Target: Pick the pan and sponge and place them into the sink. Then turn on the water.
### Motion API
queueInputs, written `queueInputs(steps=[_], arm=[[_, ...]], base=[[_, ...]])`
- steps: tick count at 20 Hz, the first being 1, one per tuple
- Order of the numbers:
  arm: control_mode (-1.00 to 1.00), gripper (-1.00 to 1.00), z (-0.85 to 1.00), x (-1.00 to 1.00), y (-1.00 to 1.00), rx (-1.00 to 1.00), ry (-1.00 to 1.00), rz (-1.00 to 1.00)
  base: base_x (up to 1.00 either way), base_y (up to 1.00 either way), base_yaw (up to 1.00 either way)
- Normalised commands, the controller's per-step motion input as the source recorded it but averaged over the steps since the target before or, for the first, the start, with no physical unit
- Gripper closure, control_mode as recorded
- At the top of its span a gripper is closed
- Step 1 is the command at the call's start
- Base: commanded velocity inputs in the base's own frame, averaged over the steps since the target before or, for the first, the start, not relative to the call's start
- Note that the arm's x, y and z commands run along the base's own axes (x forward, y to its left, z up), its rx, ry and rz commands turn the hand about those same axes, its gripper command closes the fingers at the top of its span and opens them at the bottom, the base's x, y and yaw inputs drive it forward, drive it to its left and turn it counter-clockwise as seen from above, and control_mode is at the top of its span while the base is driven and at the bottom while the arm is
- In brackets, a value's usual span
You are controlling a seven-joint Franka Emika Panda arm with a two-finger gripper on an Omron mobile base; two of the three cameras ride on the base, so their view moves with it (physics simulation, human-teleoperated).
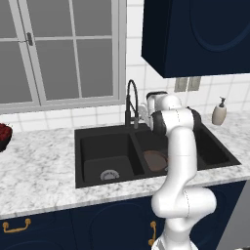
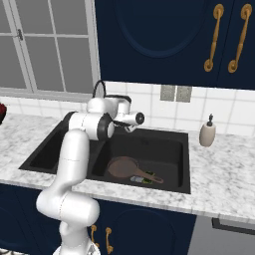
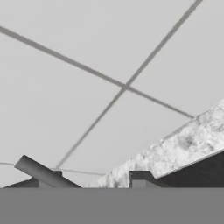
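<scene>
Lying flat on the floor of the right basin of the sink (image 2: 182,149), the pan (image 2: 123,167) shows its brownish-grey inside upward, with its handle stretching toward the front right corner of that basin. We see the sponge (image 2: 138,179) in the same basin, under the handle and showing on both sides of it, close to the front wall; whether it touches the handle we cannot tell. In the left base view the pan (image 1: 155,160) peeks out from behind our white arm. The left basin holds its round silver drain (image 1: 109,175).

Behind the divider between the two basins rises the black gooseneck faucet (image 1: 131,100). Our end effector (image 3: 94,180) sits up at the back of the sink, right by the faucet base, pointing toward the tiled wall (image 3: 87,65). In the hand view one dark fingertip stands on each side of a gap, and a grey bar, apparently the faucet lever (image 3: 43,173), slants in at the left fingertip; whether the fingers pinch it we cannot tell.

Around the sink runs the marbled white worktop (image 2: 224,174). A soap dispenser (image 2: 207,132) stands on it to the right of the sink, against the wall. At the far left edge sits a dark bowl of red fruit (image 1: 4,135). A window (image 1: 58,49) fills the wall above the left side, and dark blue cabinets (image 2: 164,40) hang above the right.
</scene>
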Motion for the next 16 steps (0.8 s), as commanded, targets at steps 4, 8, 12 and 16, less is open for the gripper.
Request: queueInputs(steps=[4, 8, 12, 16], arm=[[-1.0, 1.0, -0.07, 0.16, 0.0, 0.16, 0.28, -0.12], [-1.0, 1.0, -0.13, 0.07, 0.0, 0.2, 0.27, -0.11], [-1.0, 1.0, -0.21, 0.08, -0.05, 0.24, 0.23, -0.12], [-1.0, 1.0, -0.26, 0.03, -0.06, 0.26, 0.16, -0.14]], base=[[0.0, 0.0, 0.0], [0.0, 0.0, 0.0], [0.0, 0.0, 0.0], [0.0, 0.0, 0.0]])
